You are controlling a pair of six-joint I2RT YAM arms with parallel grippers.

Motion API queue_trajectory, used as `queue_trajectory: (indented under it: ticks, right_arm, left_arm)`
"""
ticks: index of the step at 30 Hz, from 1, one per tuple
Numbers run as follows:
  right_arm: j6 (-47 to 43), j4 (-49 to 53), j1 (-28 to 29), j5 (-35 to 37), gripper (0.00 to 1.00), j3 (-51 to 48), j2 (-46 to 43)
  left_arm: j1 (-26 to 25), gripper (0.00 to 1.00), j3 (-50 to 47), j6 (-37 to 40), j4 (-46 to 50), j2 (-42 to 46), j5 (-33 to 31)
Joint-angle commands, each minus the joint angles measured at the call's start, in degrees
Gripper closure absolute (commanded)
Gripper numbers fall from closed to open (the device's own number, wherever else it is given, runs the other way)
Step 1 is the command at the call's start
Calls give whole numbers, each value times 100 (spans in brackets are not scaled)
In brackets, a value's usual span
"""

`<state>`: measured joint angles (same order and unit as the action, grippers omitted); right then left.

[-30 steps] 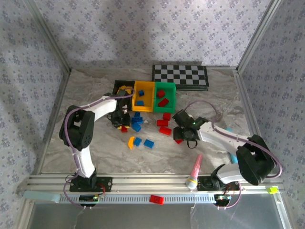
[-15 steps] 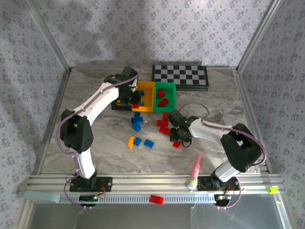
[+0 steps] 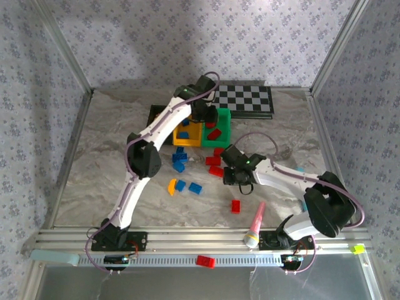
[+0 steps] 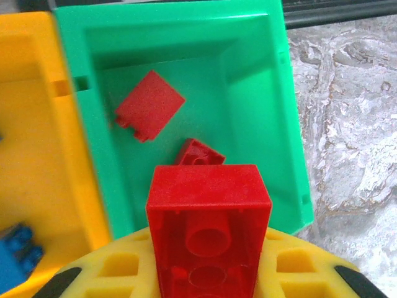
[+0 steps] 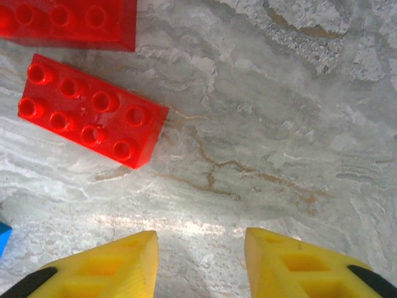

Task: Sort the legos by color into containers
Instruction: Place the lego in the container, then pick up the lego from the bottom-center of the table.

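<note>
Now left pincer [image 4: 208, 282] clamps a red brick [image 4: 208, 202] over the green bin [image 4: 257, 99] holding two reds [image 4: 149, 105]; right pincer [image 5: 201, 261] apart.

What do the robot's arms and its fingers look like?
The left arm and the right arm are both made of white tubes joined by chunky black joints. A thin purple cable loops along each one. The fingers are bright yellow plastic with cut-out holes and black patches at their outer edges.
</note>
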<state>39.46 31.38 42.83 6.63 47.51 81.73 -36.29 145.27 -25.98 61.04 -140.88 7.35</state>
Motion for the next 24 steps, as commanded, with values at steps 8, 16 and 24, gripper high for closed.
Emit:
queue_trajectory:
  ticks: [8, 16, 24]
  right_arm:
    - [530, 960, 737, -267, 29, -151, -240]
    - [1400, 1543, 1384, -70, 29, -277, -225]
    - [1925, 1314, 1735, 7, 40, -280, 556]
  left_arm:
    - [41, 35, 219, 226, 443, 34, 241]
    - [12, 34, -2251, 316, -855, 1981, 200]
    - [38, 34, -4321, 178, -1662, 3341, 69]
